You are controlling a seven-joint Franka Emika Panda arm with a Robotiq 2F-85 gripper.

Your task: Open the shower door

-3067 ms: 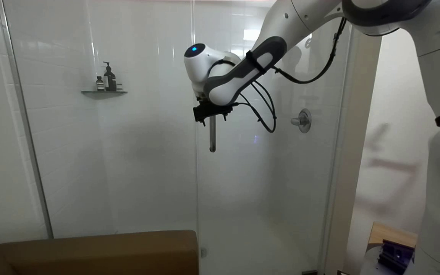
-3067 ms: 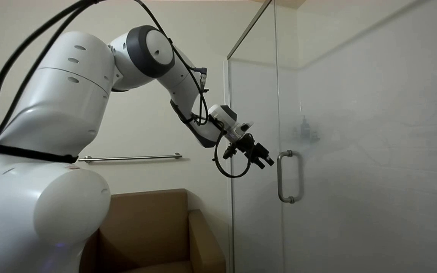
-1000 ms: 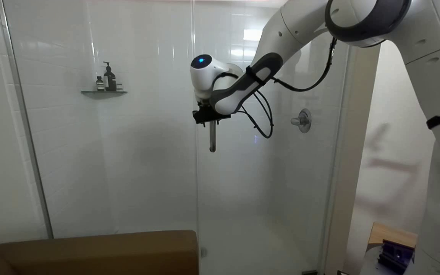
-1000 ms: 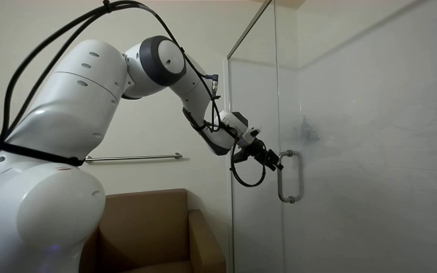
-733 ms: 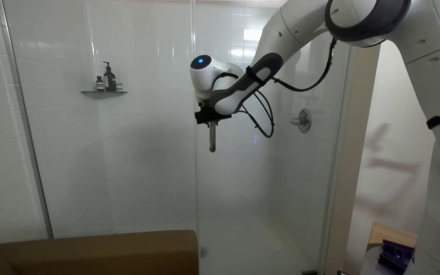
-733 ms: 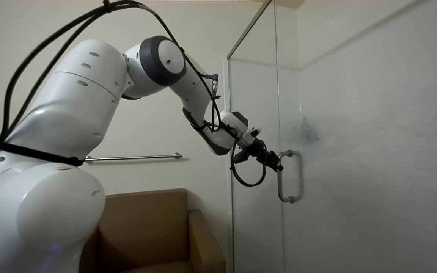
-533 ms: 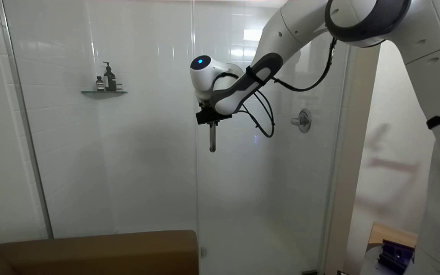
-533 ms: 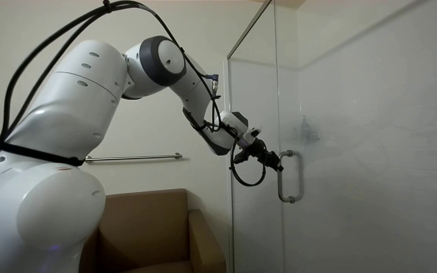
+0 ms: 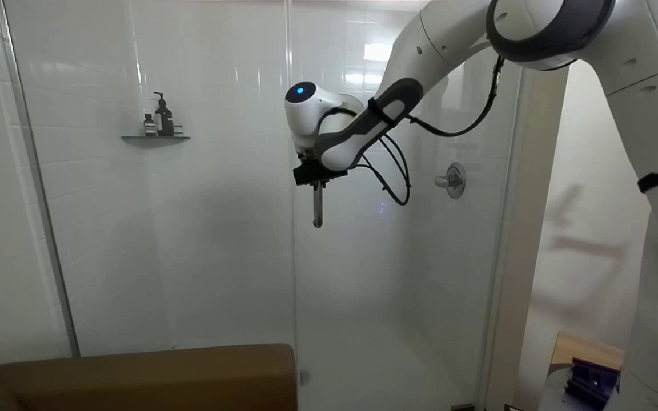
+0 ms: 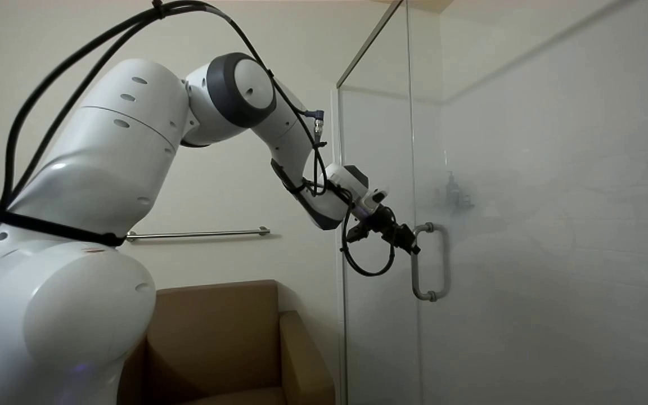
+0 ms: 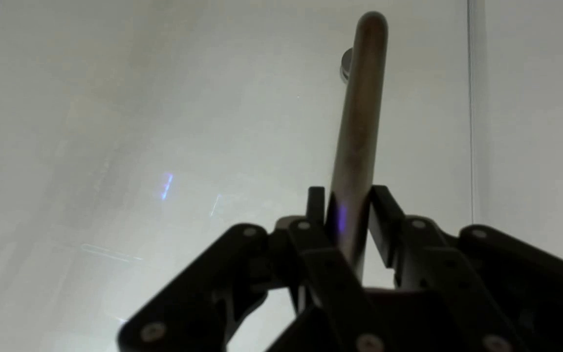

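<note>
Well, the smooth white arm (image 10: 127, 157) is making a hump in an exterior view, and its front half is pointing between four and five o'clock. The black gripper (image 11: 347, 198) is holding the handle (image 11: 364, 98) near its top, its square fingers (image 11: 316, 203) squeezing both sides of the round, dull metal. In the wrist view, the handle is pointing almost to twelve o'clock. Behind it in an exterior view, the shower door (image 9: 352, 285), tall and made of clear glass, is filling the space toward three o'clock. A thin black cable (image 10: 373, 274) is hanging in a loop beside the wrist.
</note>
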